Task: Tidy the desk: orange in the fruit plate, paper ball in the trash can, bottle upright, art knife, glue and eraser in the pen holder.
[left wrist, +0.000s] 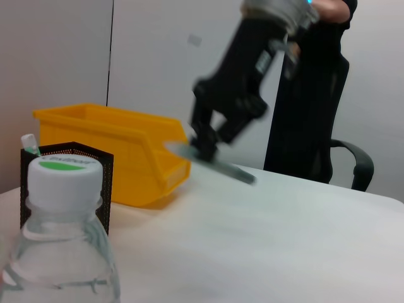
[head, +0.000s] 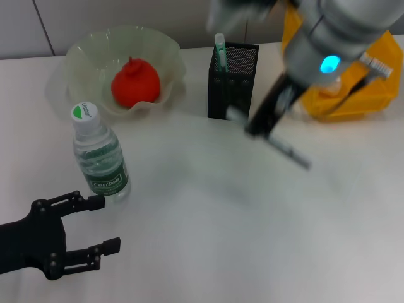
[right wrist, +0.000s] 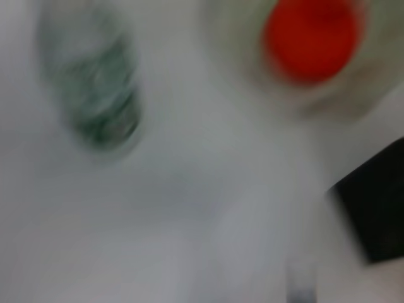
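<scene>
Head view first: the holder [head: 232,79], black mesh, stands mid-desk, a green-tipped stick poking from it. Left of the holder sits the plate [head: 124,66], a pale wavy bowl, with the red-orange fruit [head: 135,84] inside. In front of the plate stands the bottle [head: 99,154], upright, green-and-white cap, a label too small to read for certain. Right of the holder and behind it, the yellow bin [head: 353,82]. The right gripper [head: 260,126] hangs just right of the holder, arm slanting down from above with a blue light glowing, clamped on the knife [head: 284,149], a thin grey strip jutting away from the holder, off the table. The left gripper [head: 98,224] hovers above the table by the bottle, fingers spread wide, the upper fingertip touching or nearly touching the bottle.

Left wrist view: here alone you get a side look. Bottle cap [left wrist: 65,180] close up, holder [left wrist: 69,183] right behind it, bin [left wrist: 120,148] beyond. The right gripper [left wrist: 203,146] pinches the knife [left wrist: 211,161] in mid-air, blade tilted. A dark chair [left wrist: 322,107] stands past the table.

Right wrist view: all smear. A red blob, the fruit [right wrist: 310,38]; a green-banded blur, the bottle [right wrist: 95,88]; the holder's dark corner [right wrist: 372,202]. No fingers visible.
</scene>
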